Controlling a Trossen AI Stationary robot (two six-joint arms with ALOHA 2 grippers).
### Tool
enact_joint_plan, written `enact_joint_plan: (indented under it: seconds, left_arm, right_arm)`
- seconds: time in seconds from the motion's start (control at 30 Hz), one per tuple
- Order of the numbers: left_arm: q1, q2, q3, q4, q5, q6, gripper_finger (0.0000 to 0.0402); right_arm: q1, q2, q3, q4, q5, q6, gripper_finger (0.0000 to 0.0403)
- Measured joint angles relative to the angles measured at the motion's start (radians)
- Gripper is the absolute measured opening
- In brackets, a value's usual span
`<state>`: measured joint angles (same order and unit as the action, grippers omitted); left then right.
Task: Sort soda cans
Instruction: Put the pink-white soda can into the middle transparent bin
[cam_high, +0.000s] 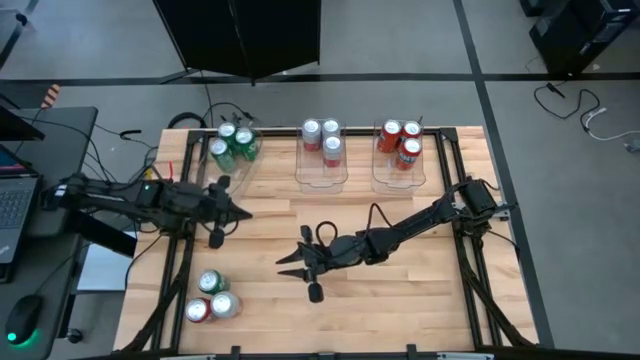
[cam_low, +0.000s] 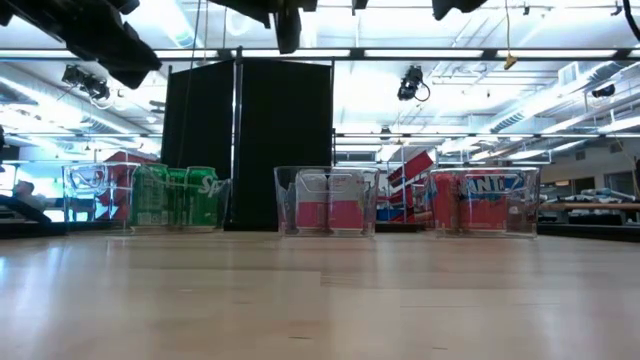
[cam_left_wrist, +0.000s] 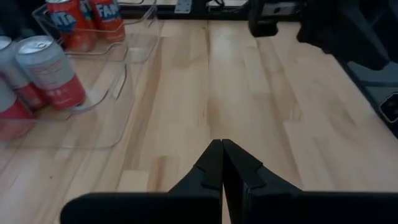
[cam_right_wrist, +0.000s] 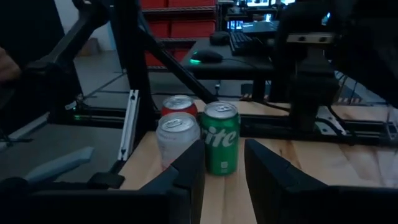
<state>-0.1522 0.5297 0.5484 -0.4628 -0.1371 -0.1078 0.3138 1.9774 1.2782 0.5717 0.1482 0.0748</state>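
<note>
Three soda cans stand upright on the table near its front left corner: a green one (cam_high: 210, 282), a red one (cam_high: 197, 311) and a silver-white one (cam_high: 225, 305). The right wrist view shows them ahead of the fingers as green can (cam_right_wrist: 220, 138), silver-white can (cam_right_wrist: 177, 140) and red can (cam_right_wrist: 179, 106). At the far edge, clear bins hold green cans (cam_high: 233, 145), silver-white cans (cam_high: 322, 140) and red cans (cam_high: 400, 142). My right gripper (cam_high: 288, 266) hovers open over mid-table, pointing at the loose cans. My left gripper (cam_high: 243, 213) is shut and holds nothing.
The three clear bins (cam_low: 327, 200) stand in a row along the far edge. Black frame rails (cam_high: 175, 270) run down both sides of the table, with cables near the far left bin. A wide patch of bare wood (cam_high: 400, 300) lies at the near right.
</note>
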Motion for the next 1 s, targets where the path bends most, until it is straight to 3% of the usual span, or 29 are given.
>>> enact_joint_plan:
  seconds: [0.13, 0.53, 0.7, 1.0]
  left_arm:
    - [-0.018, 0.001, 0.000, 0.003, 0.000, 0.000, 0.0004]
    - [-0.021, 0.003, 0.000, 0.033, -0.002, -0.001, 0.0003]
    - [-0.021, 0.003, 0.000, 0.053, -0.003, -0.007, 0.0003]
    - [-0.021, 0.003, 0.000, 0.061, -0.002, -0.028, 0.0003]
  right_arm:
    - [0.003, 0.044, 0.052, -0.007, -0.028, -0.008, 0.0099]
    - [0.036, 0.290, 0.433, -0.201, -0.045, -0.024, 0.0112]
    - [0.043, 0.390, 0.545, -0.218, -0.045, -0.026, 0.0152]
    - [0.043, 0.560, 0.733, -0.217, -0.030, 0.012, 0.0260]
